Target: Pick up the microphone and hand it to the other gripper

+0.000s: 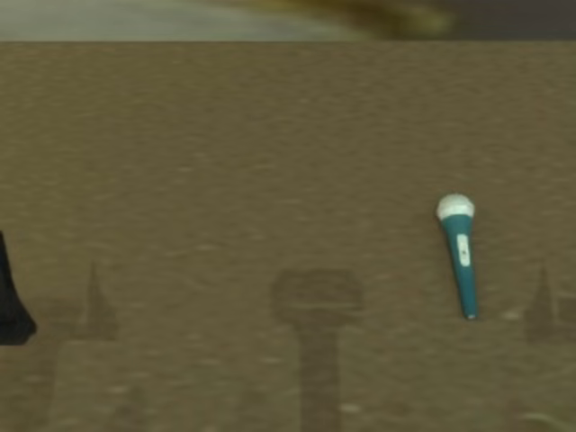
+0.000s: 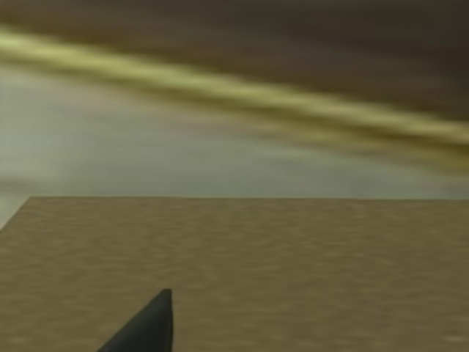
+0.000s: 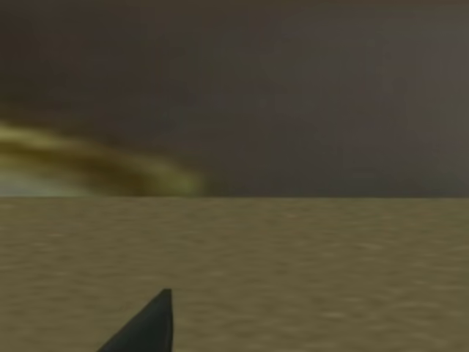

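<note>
Neither hand's state can be told; the microphone [image 1: 459,255] lies toward three o'clock on the worktop [image 1: 270,162], head at twelve, handle at six; judging by that, the right arm is nearer.

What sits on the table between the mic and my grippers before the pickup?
Nothing visible. The microphone lies alone on the bare table, toward its right side. The left gripper shows only at the left edge.

Microphone [image 1: 459,254] alone on table [image 1: 225,162], right side; open room all around.
</note>
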